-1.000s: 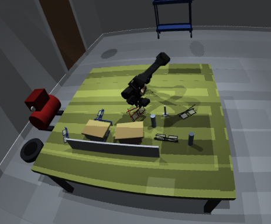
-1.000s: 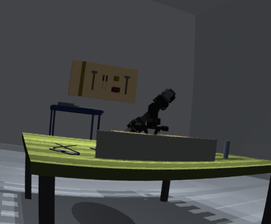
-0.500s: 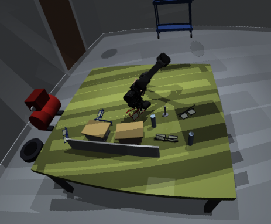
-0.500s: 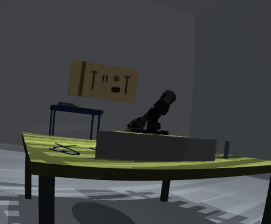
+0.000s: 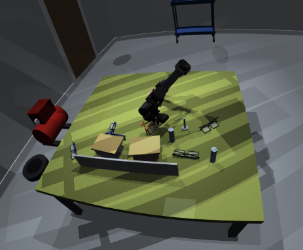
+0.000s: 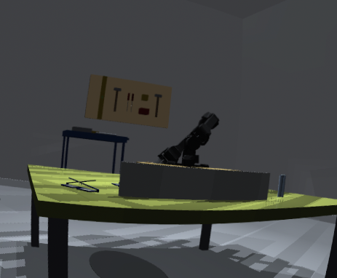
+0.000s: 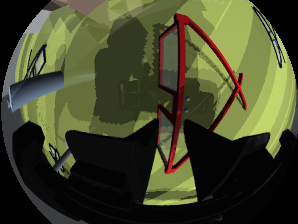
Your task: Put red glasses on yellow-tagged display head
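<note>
The red glasses [image 5: 144, 125] [image 7: 182, 55] stand out in the wrist view, front frame running up the picture and temples folded across to the right. In the exterior view they do not show. My gripper [image 5: 158, 122] [image 7: 170, 123] is slightly open, low over the glasses. In the wrist view the lower part of the front frame shows between the fingertips, with no clear grip on it. A pinkish-brown shape [image 5: 152, 90] [image 7: 75, 7] is partly behind the arm and may be a display head. No yellow tag can be made out.
Two tan-topped boxes [image 5: 107, 143] [image 5: 144, 145] stand behind a long grey wall [image 5: 125, 165] [image 6: 194, 183]. Blue glasses [image 5: 112, 126], dark glasses [image 5: 179, 154] and another dark pair [image 5: 206, 129] lie around. A cylinder [image 5: 171, 135] [image 7: 40, 89], a second cylinder [image 5: 213, 156] and a small stand [image 5: 184, 124] are upright.
</note>
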Action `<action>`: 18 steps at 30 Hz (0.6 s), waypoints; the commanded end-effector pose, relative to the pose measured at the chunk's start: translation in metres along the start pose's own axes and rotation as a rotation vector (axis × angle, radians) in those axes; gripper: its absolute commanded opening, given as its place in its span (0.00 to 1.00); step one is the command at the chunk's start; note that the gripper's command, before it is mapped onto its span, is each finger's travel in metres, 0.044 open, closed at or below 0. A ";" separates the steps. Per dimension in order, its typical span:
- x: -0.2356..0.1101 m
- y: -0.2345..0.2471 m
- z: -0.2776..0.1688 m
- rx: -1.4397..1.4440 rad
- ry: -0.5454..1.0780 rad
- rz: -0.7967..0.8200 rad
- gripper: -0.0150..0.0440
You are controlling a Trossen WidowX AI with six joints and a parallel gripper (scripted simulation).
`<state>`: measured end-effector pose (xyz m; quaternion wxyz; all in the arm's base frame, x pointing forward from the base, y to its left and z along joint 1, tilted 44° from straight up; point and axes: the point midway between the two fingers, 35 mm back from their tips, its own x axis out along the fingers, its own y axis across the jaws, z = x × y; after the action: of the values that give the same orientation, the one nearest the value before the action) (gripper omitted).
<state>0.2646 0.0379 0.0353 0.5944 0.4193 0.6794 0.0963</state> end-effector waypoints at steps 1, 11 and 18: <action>0.000 0.000 0.000 0.000 0.000 0.000 0.45; 0.000 0.000 0.000 0.000 0.000 0.000 0.33; 0.000 0.000 0.000 0.000 0.000 0.000 0.25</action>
<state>0.2647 0.0379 0.0354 0.5944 0.4198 0.6790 0.0966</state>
